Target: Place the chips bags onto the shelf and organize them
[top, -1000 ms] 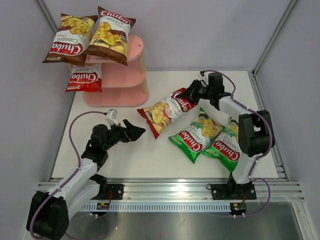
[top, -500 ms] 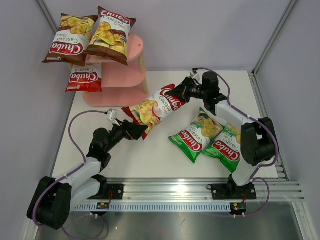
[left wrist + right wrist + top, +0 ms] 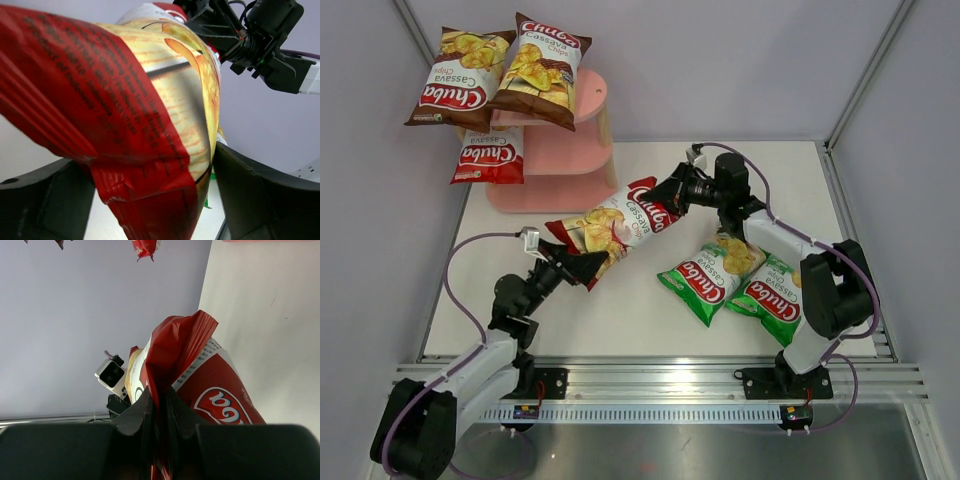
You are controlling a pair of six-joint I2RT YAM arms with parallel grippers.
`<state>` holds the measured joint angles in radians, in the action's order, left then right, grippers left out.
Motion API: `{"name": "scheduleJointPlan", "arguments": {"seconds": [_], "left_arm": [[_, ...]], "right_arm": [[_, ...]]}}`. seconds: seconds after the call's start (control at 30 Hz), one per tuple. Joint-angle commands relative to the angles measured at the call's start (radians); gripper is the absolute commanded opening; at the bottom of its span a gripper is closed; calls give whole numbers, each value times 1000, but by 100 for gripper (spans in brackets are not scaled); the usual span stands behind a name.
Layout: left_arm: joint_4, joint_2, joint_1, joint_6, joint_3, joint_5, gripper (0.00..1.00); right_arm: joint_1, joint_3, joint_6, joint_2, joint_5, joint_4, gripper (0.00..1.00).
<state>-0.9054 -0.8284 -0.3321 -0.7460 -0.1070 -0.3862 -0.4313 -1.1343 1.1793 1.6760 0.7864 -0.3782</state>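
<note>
My right gripper is shut on the top seam of a red-white chips bag and holds it up, slanting toward the left arm. In the right wrist view its jaws pinch the red seam of that bag. My left gripper is open, and the bag's lower end lies between its wide-apart fingers. The pink shelf stands at the back left. Two brown bags lie on its top board. Another red-white bag lies on its middle board.
Two green chips bags lie side by side on the white table under the right arm. Grey walls close in the left, back and right. A metal rail runs along the near edge.
The right gripper has carried the red-white bag off the table and leftward toward the left arm. The left gripper has risen a little, and the bag's lower end is now between its open jaws.
</note>
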Motion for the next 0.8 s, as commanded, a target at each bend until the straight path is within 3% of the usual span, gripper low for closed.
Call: {"name": "scheduleJointPlan", "arguments": {"seconds": [0.0, 0.03, 0.07, 0.2, 0.23, 0.3, 0.33, 0.57, 0.7, 0.77], "left_arm": [[-67, 34, -4, -7, -13, 35, 78], [-66, 37, -4, -10, -13, 32, 70], [-61, 43, -4, -15, -16, 30, 55], [-7, 54, -4, -21, -34, 30, 29], [6, 57, -4, -24, -40, 29, 27], [20, 77, -4, -39, -40, 35, 26], [48, 86, -4, -45, -39, 43, 26], [315, 230, -2, -59, -77, 255, 26], [480, 267, -2, -104, -160, 382, 29], [523, 265, -2, -113, -184, 444, 25]], "right_arm": [[-21, 8, 26, -58, 40, -62, 0], [-20, 10, 23, -58, 42, -64, 0], [-20, 14, 20, -59, 42, -65, 0], [-18, 21, -4, -85, 42, -59, 6], [-20, 19, -13, -88, 43, -53, 27], [-8, 15, -39, -98, 51, -31, 58], [-3, -1, -56, -98, 62, -19, 96], [161, 18, -222, -200, 27, 215, 99], [212, -2, -400, -275, -15, 431, 100], [232, 1, -444, -295, -27, 484, 99]]}}
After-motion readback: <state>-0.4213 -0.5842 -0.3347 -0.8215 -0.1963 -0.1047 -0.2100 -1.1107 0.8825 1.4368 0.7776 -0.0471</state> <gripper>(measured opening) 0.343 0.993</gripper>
